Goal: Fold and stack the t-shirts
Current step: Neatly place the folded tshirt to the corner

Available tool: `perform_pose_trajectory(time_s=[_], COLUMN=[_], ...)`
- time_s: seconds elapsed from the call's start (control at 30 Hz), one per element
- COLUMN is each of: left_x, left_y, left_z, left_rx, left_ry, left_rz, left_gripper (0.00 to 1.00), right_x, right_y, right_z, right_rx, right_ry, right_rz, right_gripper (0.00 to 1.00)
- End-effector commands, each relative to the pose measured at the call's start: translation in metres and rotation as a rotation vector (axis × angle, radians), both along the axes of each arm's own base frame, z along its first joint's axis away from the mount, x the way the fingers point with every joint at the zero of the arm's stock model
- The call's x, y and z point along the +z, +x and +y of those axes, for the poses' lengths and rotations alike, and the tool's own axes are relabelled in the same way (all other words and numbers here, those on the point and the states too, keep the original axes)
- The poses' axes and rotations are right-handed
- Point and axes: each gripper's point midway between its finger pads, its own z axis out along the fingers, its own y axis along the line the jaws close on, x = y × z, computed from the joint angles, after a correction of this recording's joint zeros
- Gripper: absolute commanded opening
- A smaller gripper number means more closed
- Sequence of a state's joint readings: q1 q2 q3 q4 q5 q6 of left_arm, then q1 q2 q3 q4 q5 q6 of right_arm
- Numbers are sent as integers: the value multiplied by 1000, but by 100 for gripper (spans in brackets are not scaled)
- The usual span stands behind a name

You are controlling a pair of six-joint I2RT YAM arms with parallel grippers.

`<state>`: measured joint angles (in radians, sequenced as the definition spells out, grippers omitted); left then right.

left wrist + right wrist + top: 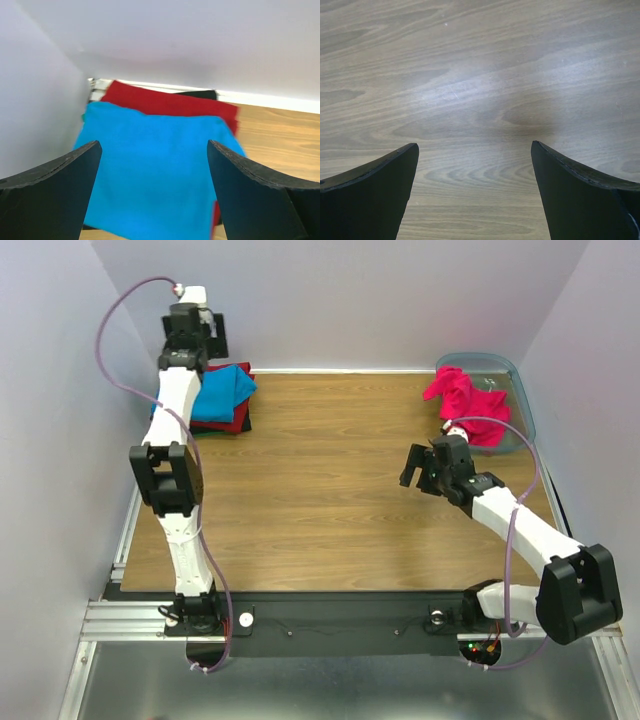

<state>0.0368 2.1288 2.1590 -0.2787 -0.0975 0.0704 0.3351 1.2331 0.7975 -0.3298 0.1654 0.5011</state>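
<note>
A folded bright blue t-shirt point(225, 390) lies on top of a stack at the table's far left, over a dark red shirt point(232, 424) and a black one. In the left wrist view the blue shirt point(155, 175) fills the middle, with the red shirt point(170, 104) and a sliver of black shirt point(200, 93) behind it. My left gripper point(205, 328) is open and empty above the stack. A crumpled magenta-pink t-shirt point(462, 400) hangs over the plastic bin point(515, 385) at the far right. My right gripper point(418, 468) is open and empty over bare wood.
White walls close in the table on the left, back and right. The wooden tabletop point(330, 480) lies between the stack and the bin; the right wrist view shows only its wood point(480, 100). The arm bases stand on the metal rail at the near edge.
</note>
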Motion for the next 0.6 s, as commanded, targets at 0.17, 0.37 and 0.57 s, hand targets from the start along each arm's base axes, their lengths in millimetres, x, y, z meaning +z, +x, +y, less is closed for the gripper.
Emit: perform_pose_trajectory(time_s=[0.17,0.37,0.57], left_x=[-78,-103,-105], left_y=[2,1,1], left_z=[-61,-62,-52], left_rx=[-18,-18,26], left_ry=[118,110,117], left_rz=[217,258,256], left_gripper=[98,98,86], right_x=[-9,-13,-18], right_y=[-8,-8,-8], right_z=[-8,-9,-10], right_rx=[-8,-10,-12], right_ry=[-33,-44,-53], right_rz=[9,22,37], right_gripper=[100,100,100])
